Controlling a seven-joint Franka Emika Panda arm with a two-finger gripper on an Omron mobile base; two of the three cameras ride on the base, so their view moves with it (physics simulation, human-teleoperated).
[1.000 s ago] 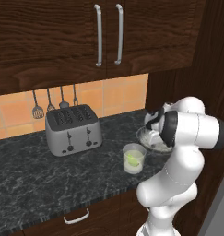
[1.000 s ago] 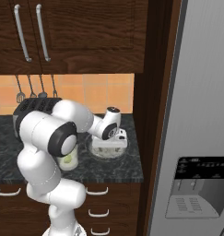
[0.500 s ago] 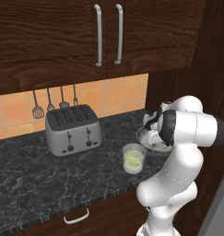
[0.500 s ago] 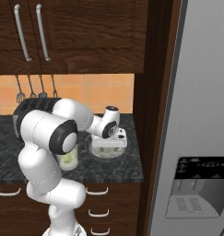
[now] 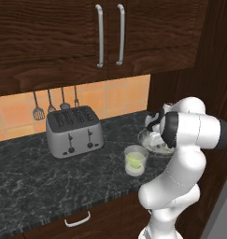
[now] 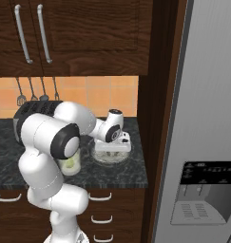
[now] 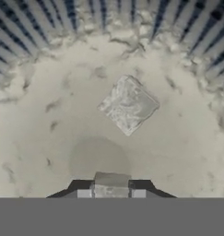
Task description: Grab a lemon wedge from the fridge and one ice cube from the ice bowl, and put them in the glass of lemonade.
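Jaws of the gripper [image 7: 111, 192], wide a moment ago, have clenched on an ice cube [image 7: 111, 180] at bottom centre, inside the ice bowl [image 6: 110, 155]; another cube [image 7: 128, 104] lies mid-frame, so lifting toward the glass of lemonade [image 5: 135, 160] seems next.

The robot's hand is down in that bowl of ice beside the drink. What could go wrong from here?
The gripper has shut inside the ice bowl on what looks like a small ice cube; a hold that slight might slip on the way up. Another ice cube lies loose in the bowl. The glass of lemonade stands close beside the bowl, so the swing across could knock it.
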